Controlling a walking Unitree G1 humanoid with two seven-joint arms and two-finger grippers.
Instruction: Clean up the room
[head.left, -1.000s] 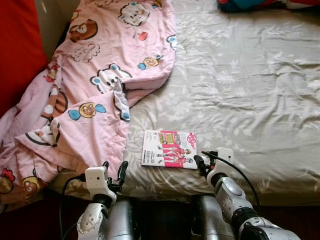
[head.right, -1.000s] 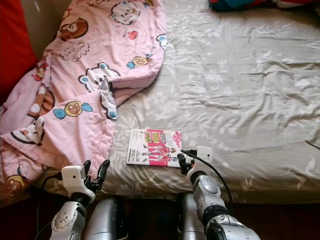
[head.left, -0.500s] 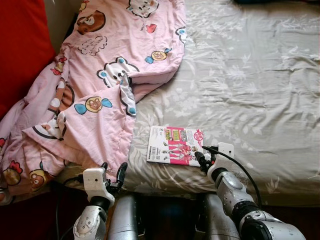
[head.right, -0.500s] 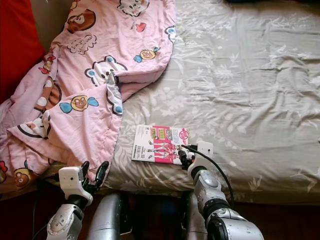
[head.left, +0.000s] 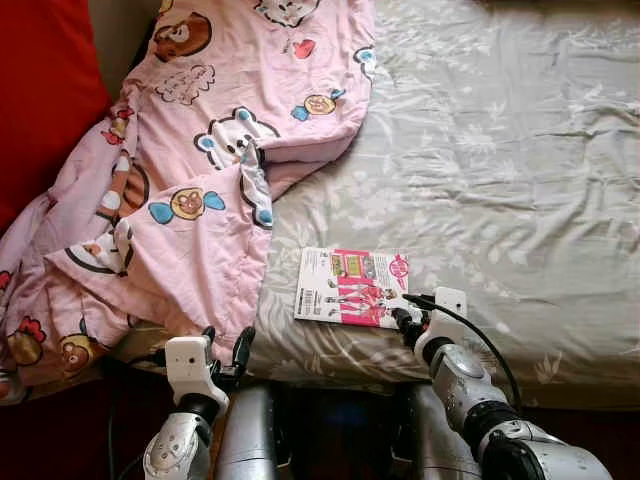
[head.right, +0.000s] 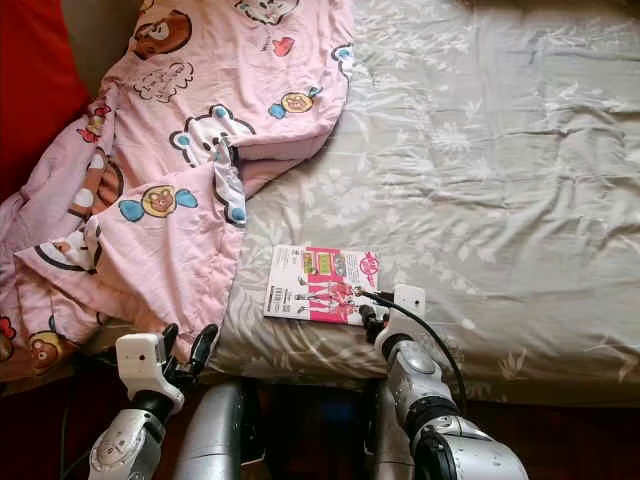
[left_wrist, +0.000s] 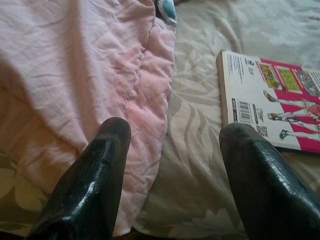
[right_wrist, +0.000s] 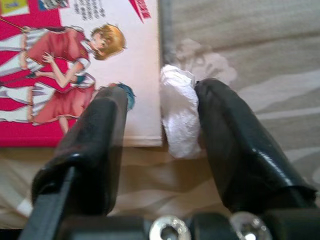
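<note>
Right now I have the right pincer (right_wrist: 160, 125) spread apart at the near edge of the bed (head.left: 520, 180), one finger over the book (head.left: 350, 287) corner, the other beyond a small crumpled white scrap (right_wrist: 179, 116) lying against that corner. I judge the scrap is the target, being between the fingers. My left pincer (left_wrist: 172, 165) hangs released, fingers wide, before the pink blanket (head.left: 190, 180) hem.

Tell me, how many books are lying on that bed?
1. A thin pink-and-white paperback book lies flat on the grey leaf-print bedsheet, near its front edge, beside the pink cartoon-print blanket. More could hide under the blanket.
</note>
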